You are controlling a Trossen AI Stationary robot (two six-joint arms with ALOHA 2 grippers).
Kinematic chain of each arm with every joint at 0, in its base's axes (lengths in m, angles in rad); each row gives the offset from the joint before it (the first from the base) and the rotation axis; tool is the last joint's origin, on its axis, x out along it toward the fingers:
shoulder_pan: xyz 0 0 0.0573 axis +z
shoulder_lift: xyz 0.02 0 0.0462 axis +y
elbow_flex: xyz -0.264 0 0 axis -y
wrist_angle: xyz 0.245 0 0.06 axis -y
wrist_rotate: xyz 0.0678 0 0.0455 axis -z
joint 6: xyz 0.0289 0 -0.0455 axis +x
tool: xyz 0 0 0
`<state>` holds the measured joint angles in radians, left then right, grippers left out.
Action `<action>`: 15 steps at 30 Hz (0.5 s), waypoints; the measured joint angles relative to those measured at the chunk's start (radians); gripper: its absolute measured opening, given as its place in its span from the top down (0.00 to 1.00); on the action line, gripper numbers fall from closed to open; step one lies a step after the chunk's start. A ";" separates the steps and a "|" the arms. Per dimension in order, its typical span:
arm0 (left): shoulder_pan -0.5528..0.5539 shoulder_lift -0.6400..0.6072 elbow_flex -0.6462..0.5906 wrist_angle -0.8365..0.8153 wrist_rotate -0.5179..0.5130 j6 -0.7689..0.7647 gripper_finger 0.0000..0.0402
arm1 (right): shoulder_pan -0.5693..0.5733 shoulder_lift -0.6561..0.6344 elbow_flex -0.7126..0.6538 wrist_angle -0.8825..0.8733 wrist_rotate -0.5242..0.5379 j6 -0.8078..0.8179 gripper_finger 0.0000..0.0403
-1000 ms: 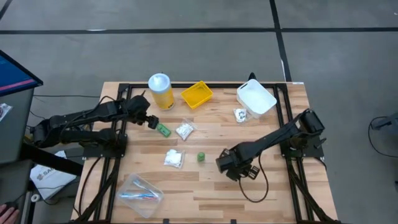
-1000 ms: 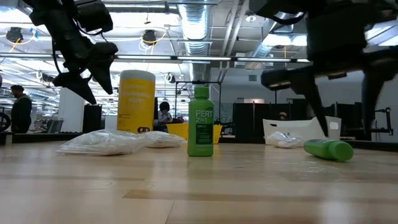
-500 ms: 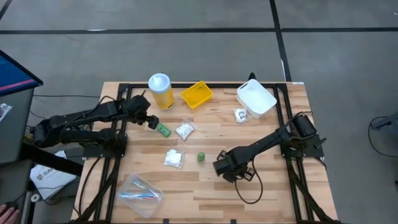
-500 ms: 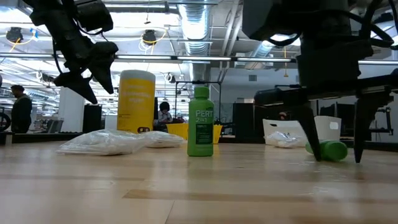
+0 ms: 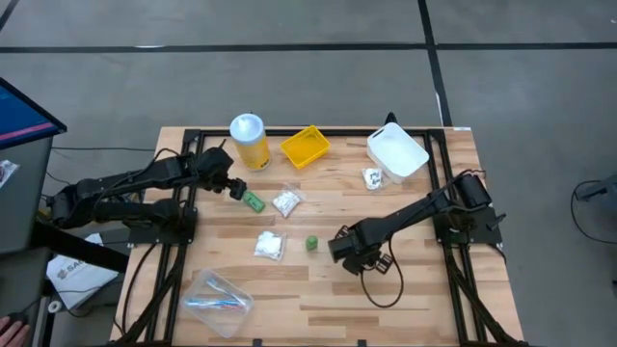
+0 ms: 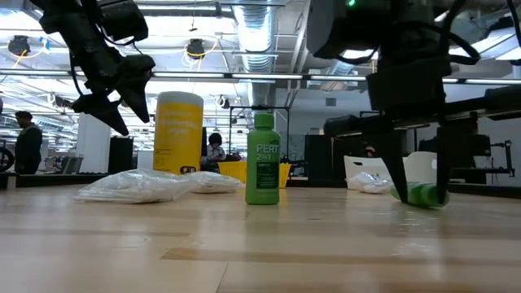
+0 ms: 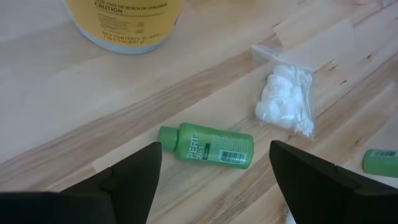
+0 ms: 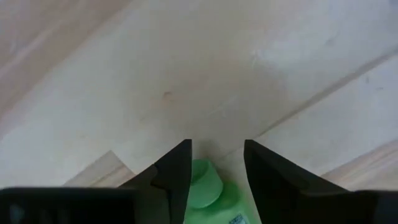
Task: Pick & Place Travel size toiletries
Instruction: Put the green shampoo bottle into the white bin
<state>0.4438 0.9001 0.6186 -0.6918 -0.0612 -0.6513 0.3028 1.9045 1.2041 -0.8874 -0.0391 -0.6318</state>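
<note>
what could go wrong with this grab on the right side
The right gripper straddles a lying green bottle at its cap end, so closing could pivot it or squirt it out. The bottle is round and may roll. The upright green bottle stands close and might get knocked over.

The right pincer is hovering low at the centre of the tabletop, an upright green bottle standing just at its nine o'clock. The left pincer is sitting beside a lying green bottle, the yellow jar at its twelve o'clock.
</note>
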 joint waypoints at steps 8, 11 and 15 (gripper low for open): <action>0.000 0.000 0.000 0.006 -0.007 0.000 0.27 | -0.012 -0.021 0.095 -0.055 -0.060 0.012 0.60; 0.000 0.000 0.000 0.007 -0.014 0.000 0.27 | -0.019 -0.030 0.145 -0.077 -0.068 0.020 0.56; 0.000 0.000 0.000 0.010 -0.017 0.000 0.27 | -0.026 -0.028 0.139 -0.150 -0.068 -0.022 0.53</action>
<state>0.4438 0.9001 0.6186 -0.6814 -0.0784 -0.6514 0.2764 1.8763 1.3433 -1.0369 -0.1067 -0.6539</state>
